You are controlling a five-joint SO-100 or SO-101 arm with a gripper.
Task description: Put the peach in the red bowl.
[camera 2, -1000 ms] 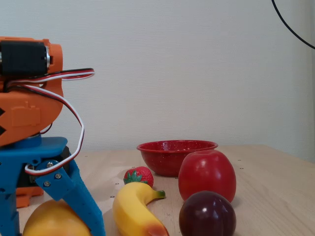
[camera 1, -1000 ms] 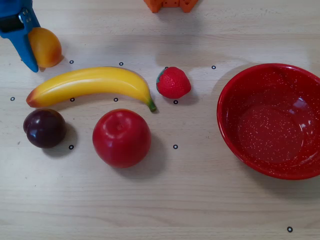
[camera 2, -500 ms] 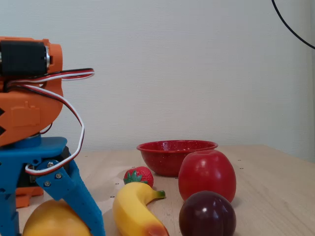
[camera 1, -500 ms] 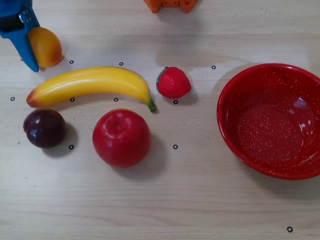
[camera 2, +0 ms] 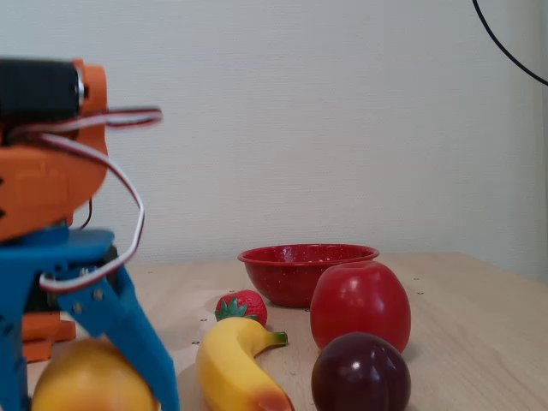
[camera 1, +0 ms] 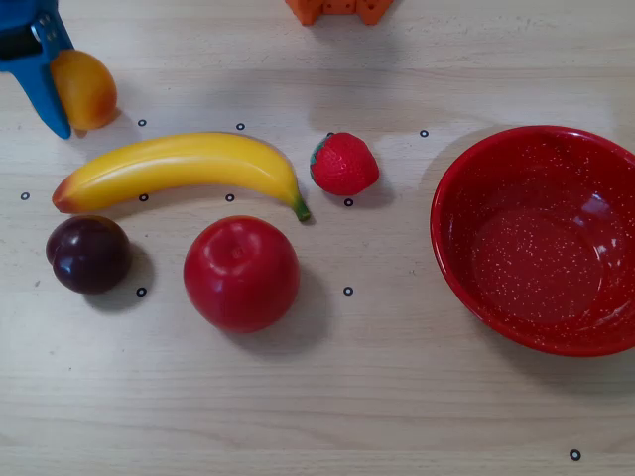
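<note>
Your gripper (camera 1: 62,94) sits at the top-left corner of the overhead view, its blue fingers (camera 2: 128,338) closed around the peach (camera 1: 85,89); in the fixed view the peach (camera 2: 90,378) fills the gap between them. Whether the fruit rests on the table (camera 1: 397,397) or is lifted clear, you probably cannot judge from either view. The red bowl (camera 1: 466,169) stands well apart, at the right edge of the overhead view. Between them you have the banana (camera 1: 179,167), with the strawberry (camera 1: 344,164) just beside its stem end. Below the banana lie the plum (camera 1: 88,254) and the red apple (camera 1: 241,274), near each other but apart.
</note>
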